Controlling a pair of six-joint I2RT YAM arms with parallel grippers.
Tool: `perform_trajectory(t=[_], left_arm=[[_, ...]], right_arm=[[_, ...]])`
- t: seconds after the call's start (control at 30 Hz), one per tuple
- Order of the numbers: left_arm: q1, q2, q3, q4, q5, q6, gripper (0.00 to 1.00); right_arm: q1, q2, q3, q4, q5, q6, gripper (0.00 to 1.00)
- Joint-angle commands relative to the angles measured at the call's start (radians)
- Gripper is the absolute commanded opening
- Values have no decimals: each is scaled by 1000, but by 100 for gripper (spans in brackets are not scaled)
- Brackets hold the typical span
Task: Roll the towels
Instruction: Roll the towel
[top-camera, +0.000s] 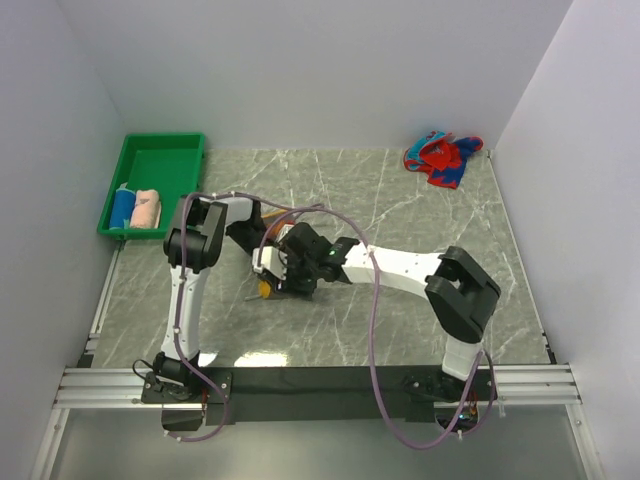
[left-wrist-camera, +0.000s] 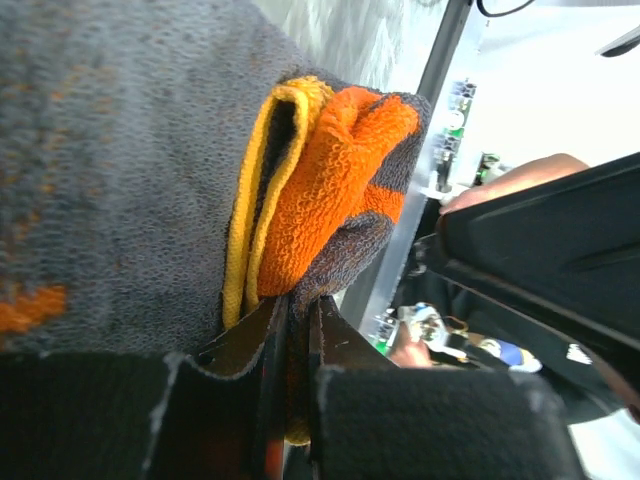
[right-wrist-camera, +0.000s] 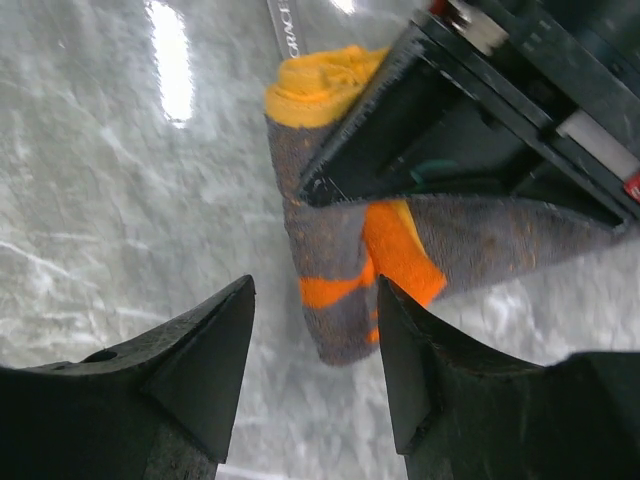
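An orange and grey towel (left-wrist-camera: 330, 170) is partly rolled at mid-table, and my left gripper (left-wrist-camera: 298, 300) is shut on a fold of it. In the right wrist view the same towel (right-wrist-camera: 340, 250) hangs under the left gripper's black finger (right-wrist-camera: 400, 120), its lower end just above the marble. My right gripper (right-wrist-camera: 315, 285) stands open, its tips on either side of that end and apart from it. From above, only a bit of the orange towel (top-camera: 265, 291) shows beneath the two grippers. A red-and-blue towel (top-camera: 443, 158) lies crumpled at the far right corner.
A green tray (top-camera: 160, 140) at the far left holds a rolled blue towel (top-camera: 123, 205) and a rolled pale pink towel (top-camera: 146, 208). White walls close in the marble table (top-camera: 400, 320) on three sides. Cables loop over both arms.
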Motion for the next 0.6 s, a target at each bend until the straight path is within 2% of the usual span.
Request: perform_trajectory(t=[0.0,0.17,0.3,0.37,0.4,0.43,0.5,0.57], left_arm=[[26,60,-38,144,-236,91,7],[53,63,-41,118,-232,130,9],[80,54,-38,103,-227,171,11],[93,44,-38,101,-226,183,11],[100,36,-43,109,-226,191,13],[106,12,-52,118,-215,191,15],[130,-19,-55,121,-192,202,31],[161,-70,-52,110,-157,209,38]], right_arm=[[23,28,31,79,-30,-57,59],[48,100,54,91,-29,-87,58],[49,165,80,67,-30,-91,52],[49,191,97,46,-36,-91,34],[49,202,111,29,-50,-87,18],[49,222,124,-9,-59,-78,10],[48,234,166,-51,-96,-64,0],[45,255,222,-134,-141,-25,0]])
